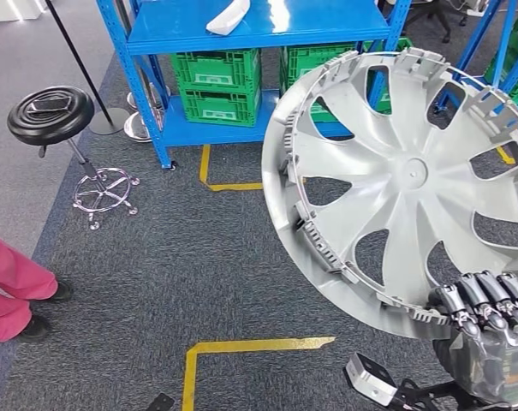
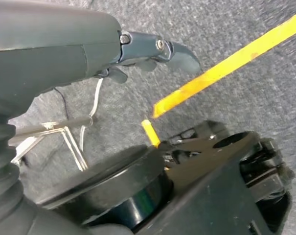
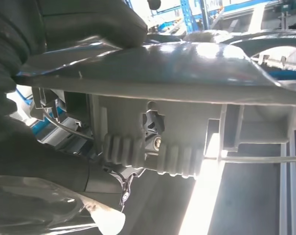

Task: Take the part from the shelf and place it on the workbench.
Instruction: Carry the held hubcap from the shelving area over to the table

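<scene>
A large silver wheel cover (image 1: 404,180) with curved spokes hangs tilted in the air at the right of the head view. My right hand (image 1: 491,321) grips its lower rim, dark fingers curled over the edge. In the right wrist view the cover's rim (image 3: 183,73) and its ribbed clips run across the picture, clamped between my thumb (image 3: 87,22) and fingers (image 3: 65,171). My left hand (image 2: 102,44) hangs over the grey carpet with its fingers (image 2: 168,51) held out straight and nothing in them.
A blue shelf (image 1: 256,30) with green crates (image 1: 217,86) stands ahead, a white part (image 1: 229,17) on its board. A black stool (image 1: 50,116) stands left. A person's pink trouser legs (image 1: 14,287) are at the left edge. Yellow tape (image 1: 243,347) marks the carpet.
</scene>
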